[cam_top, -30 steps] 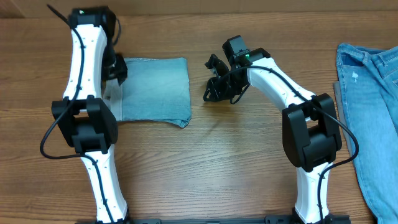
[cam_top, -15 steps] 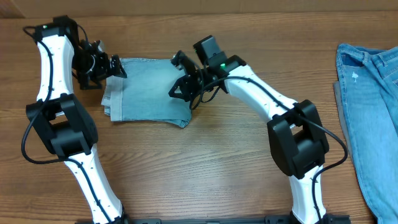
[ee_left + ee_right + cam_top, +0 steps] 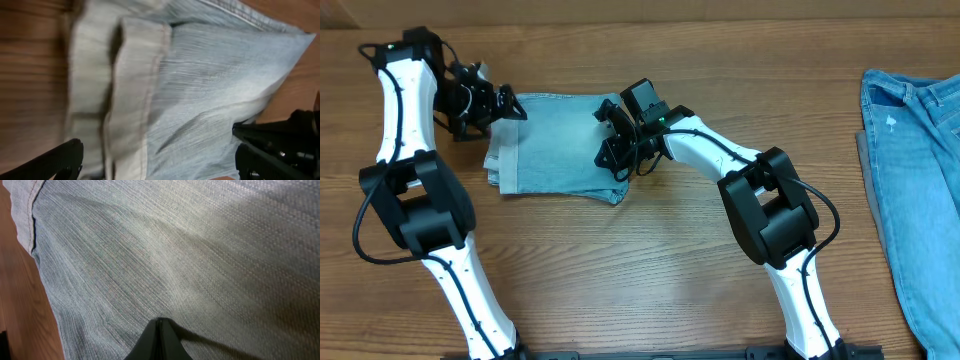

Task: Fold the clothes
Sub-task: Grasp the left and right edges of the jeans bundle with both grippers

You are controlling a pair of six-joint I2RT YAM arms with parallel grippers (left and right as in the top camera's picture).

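Observation:
The pale denim shorts lie folded into a compact rectangle on the wooden table, left of centre. My left gripper is open at the shorts' upper left corner; in the left wrist view its jaws span the whitish folded edge and the pale fabric, holding nothing. My right gripper is shut and its tip rests on the right part of the shorts. The right wrist view shows the closed fingertips pressed against the denim weave, with no fabric between them.
A second, darker blue denim garment lies spread along the table's right edge. Bare wood table lies in front of the folded shorts. In the left wrist view the right gripper's dark body shows at the lower right.
My left arm turned at the shorts' upper left corner, and its jaws opened wider. My right gripper moved left from beside the shorts onto their right part and came down on the fabric.

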